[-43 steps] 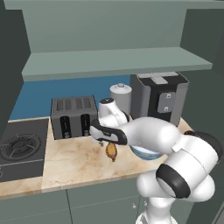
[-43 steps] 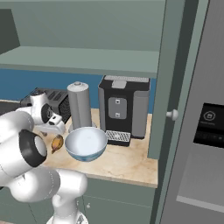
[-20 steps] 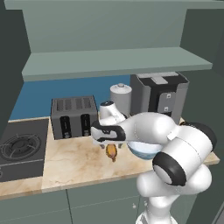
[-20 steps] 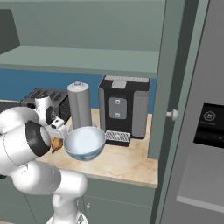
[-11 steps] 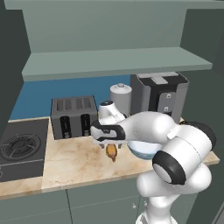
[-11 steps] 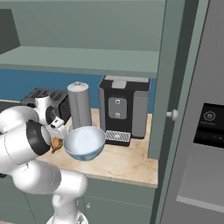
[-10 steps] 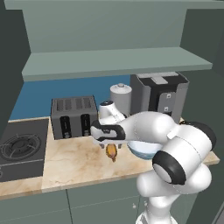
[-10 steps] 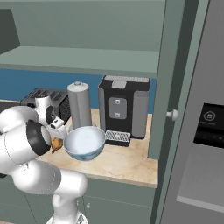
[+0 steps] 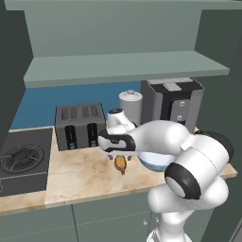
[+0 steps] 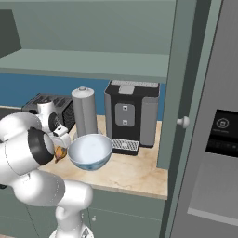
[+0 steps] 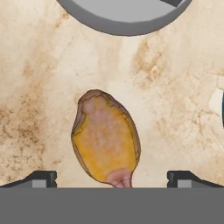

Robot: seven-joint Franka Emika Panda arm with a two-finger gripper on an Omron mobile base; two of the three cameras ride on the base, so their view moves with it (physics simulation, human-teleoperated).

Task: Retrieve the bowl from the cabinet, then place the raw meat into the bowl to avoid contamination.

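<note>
While the fingers [image 11: 112,177] stood spread wide astride the raw meat [image 11: 106,139] lying on the desk [image 11: 39,87] beside the bowl [image 10: 89,151], a straight descent before closing across its narrow width appeared advisable.

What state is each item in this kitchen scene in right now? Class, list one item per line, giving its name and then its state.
bowl: upright on the counter, empty.
raw meat: lying flat on the counter, outside the bowl, not gripped.
tool: open, fingertips either side of the meat.
cabinet: open, lower shelf bare.
toaster: upright, slots empty.
grey canister: upright, lid on.
</note>
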